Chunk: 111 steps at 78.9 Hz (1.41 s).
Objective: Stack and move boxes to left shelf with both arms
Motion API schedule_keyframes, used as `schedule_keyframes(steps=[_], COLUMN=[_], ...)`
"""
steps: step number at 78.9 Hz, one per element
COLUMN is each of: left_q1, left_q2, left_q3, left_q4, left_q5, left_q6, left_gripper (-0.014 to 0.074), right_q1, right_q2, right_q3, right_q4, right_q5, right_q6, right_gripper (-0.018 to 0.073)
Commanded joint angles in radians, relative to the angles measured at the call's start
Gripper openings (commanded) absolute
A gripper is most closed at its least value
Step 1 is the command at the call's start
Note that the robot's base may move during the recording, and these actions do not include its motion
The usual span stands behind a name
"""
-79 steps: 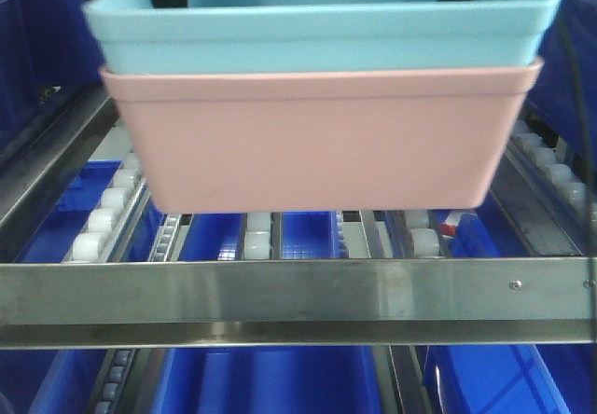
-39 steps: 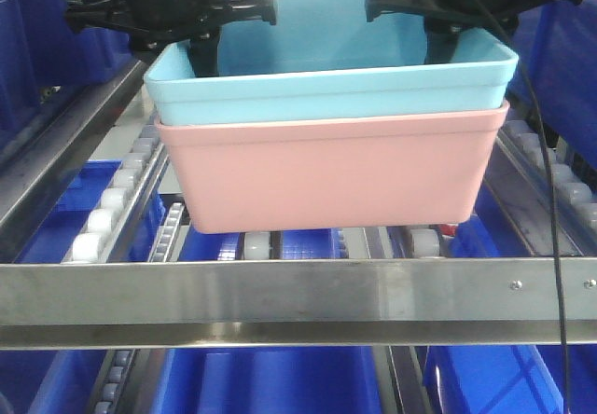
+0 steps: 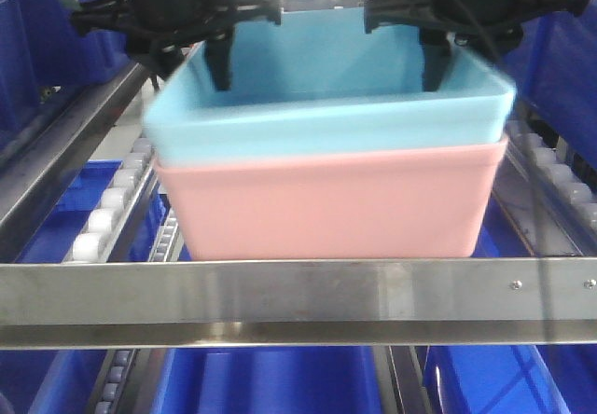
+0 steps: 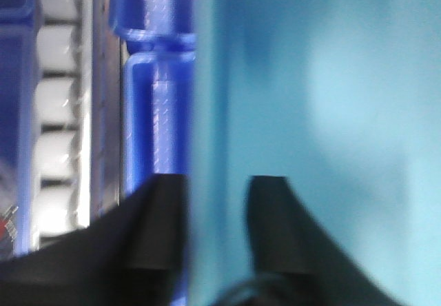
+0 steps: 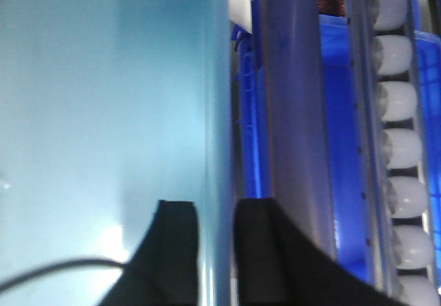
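Currently the blue bin (image 3: 326, 120) sits nested in the pink bin (image 3: 331, 204), and the stack is low on the left shelf (image 3: 298, 300) just behind its front bar, between the side rails of white rollers (image 3: 112, 211); whether it fully rests on them is hidden by the bar. Each arm straddles one side wall of the blue bin, the left gripper (image 4: 217, 227) and the right gripper (image 5: 217, 240) each having its jaws opened across the rim, one inside and one outside. Finish releasing both sides together, then lift the open grippers clear so the stack does not tilt or roll.
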Motion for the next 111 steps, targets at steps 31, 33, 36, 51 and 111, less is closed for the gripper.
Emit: schedule_keyframes(steps=[31,33,36,51,111], left_q1=[-0.01,-0.008,-0.008,-0.008,-0.019], left_q2=[-0.06,-0.06,-0.06,-0.06,-0.747], left_q3=[-0.197,-0.199,-0.202,-0.206,0.576], left_q4=[0.031,0.031,0.031,0.081,-0.043], left_q5=[0.145,0.14,0.127,0.138,-0.443], left_q6=[0.021,0.021,0.021,0.043,0.201], left_gripper=[0.0012,-0.0023,0.0004,-0.0001,0.0], right_q1=[0.016,0.016,0.016,0.017,0.069], right_q2=[-0.106,-0.109,-0.108,-0.103,-0.734], right_q3=[-0.115,-0.115,-0.115,-0.115,0.48], right_q4=[-0.03,-0.03,-0.03,-0.03,-0.03], right_q5=[0.068,0.06,0.052,0.049,-0.548], right_q6=[-0.043,-0.043,-0.043,-0.043,-0.228], right_gripper=[0.0052,0.0086,0.0112,0.0122,0.005])
